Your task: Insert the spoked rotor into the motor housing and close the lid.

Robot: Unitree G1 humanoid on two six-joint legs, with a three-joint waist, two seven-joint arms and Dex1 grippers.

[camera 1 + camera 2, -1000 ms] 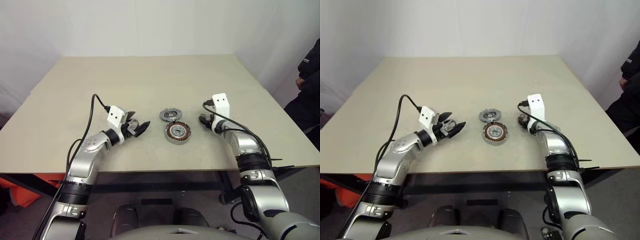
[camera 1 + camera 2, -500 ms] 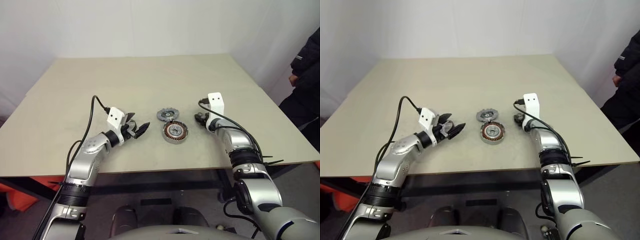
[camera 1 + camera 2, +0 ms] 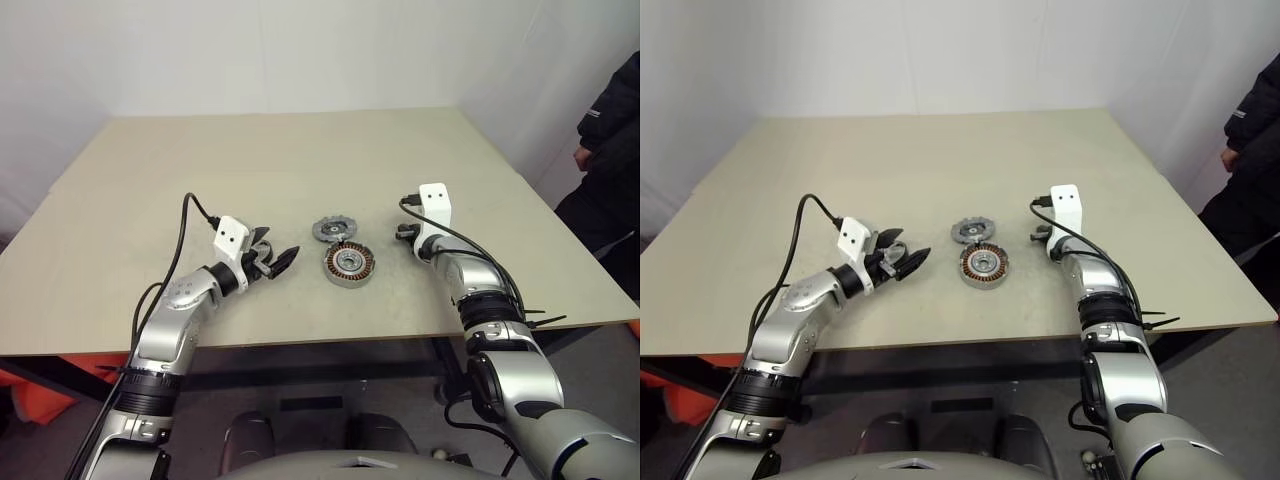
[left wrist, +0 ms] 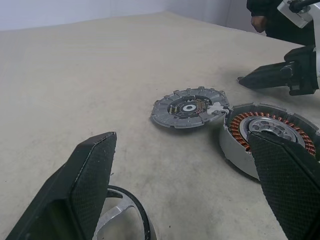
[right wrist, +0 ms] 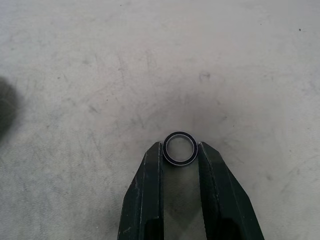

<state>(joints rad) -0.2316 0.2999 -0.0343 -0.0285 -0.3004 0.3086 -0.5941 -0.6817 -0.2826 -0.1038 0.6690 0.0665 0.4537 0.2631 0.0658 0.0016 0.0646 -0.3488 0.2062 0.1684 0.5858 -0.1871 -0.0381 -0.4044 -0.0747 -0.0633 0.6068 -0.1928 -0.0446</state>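
The motor housing [image 3: 345, 265], squat and silver with copper windings, sits at the table's middle. Touching its far side lies a flat grey disc [image 3: 328, 229] with a notched rim and dark centre; whether it is the rotor or the lid I cannot tell. My left gripper [image 3: 281, 246] hovers open to the housing's left, above a silver ring with a black rim [image 4: 125, 220]. To the housing's right, my right gripper [image 5: 179, 146] is low on the table, shut on a small black ring [image 5: 180, 133] pinched between its fingertips.
A person in dark clothing [image 3: 610, 110] stands past the table's right edge. The beige table [image 3: 300, 160] stretches bare behind the parts. Its front edge runs just under both forearms.
The right gripper's fingers have closed in on the small black ring. The left arm has kept still, and the head camera has shifted slightly.
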